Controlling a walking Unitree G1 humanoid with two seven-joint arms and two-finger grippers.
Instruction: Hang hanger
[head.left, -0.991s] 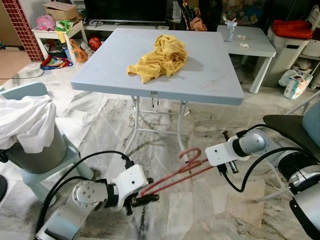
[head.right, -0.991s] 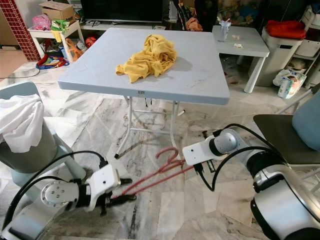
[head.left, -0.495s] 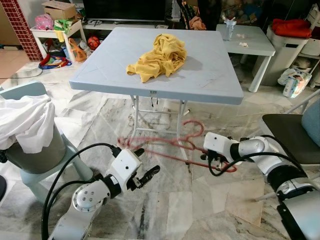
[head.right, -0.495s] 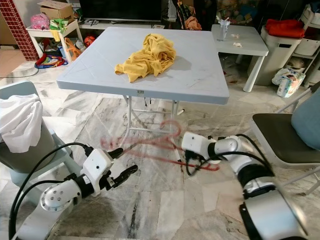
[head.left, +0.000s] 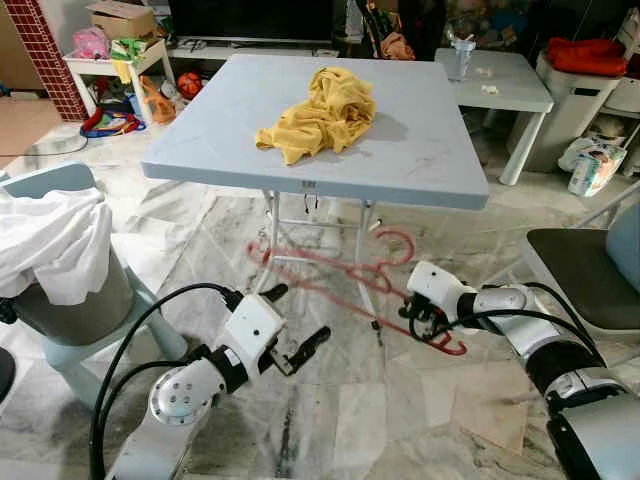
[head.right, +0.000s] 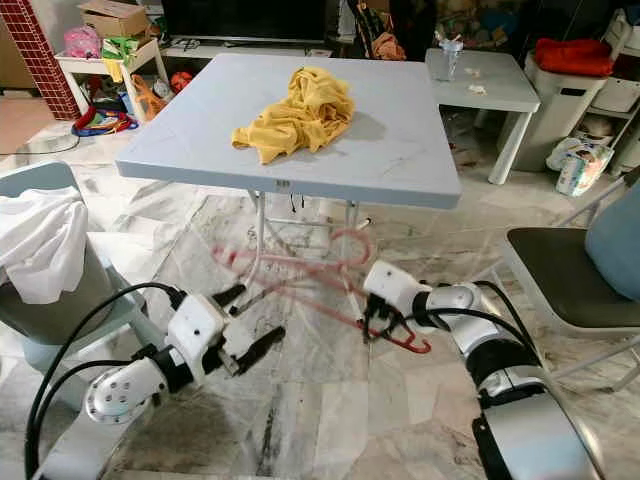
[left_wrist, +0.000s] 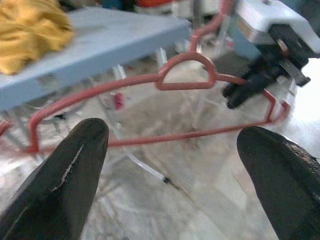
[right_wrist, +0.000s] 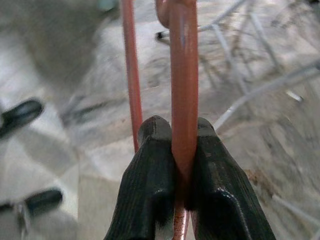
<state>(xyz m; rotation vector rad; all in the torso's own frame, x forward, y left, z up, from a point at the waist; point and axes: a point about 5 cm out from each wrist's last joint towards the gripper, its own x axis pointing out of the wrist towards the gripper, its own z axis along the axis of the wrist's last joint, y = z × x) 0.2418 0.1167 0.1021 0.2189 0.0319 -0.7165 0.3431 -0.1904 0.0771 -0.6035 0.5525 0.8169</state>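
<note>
A red hanger (head.left: 330, 272) hangs in the air low in front of the folding table, its hook (head.left: 397, 240) pointing up near the table legs. My right gripper (head.left: 422, 318) is shut on the hanger's upper bar near its right end; the right wrist view shows the bar (right_wrist: 184, 75) pinched between both fingers (right_wrist: 152, 170). My left gripper (head.left: 293, 318) is open, below and to the left of the hanger, not touching it. In the left wrist view the hanger (left_wrist: 186, 55) lies ahead of the spread fingers (left_wrist: 65, 180).
The grey-blue folding table (head.left: 430, 160) carries a crumpled yellow cloth (head.left: 320, 115). A basket with white laundry (head.left: 50, 250) sits on a chair at the left. A dark chair seat (head.left: 585, 265) stands at the right, a small white table (head.left: 500, 85) behind.
My left gripper has let go of the hanger and opened. My right gripper has lifted the hanger off the low slant and swung it up toward the table's legs.
</note>
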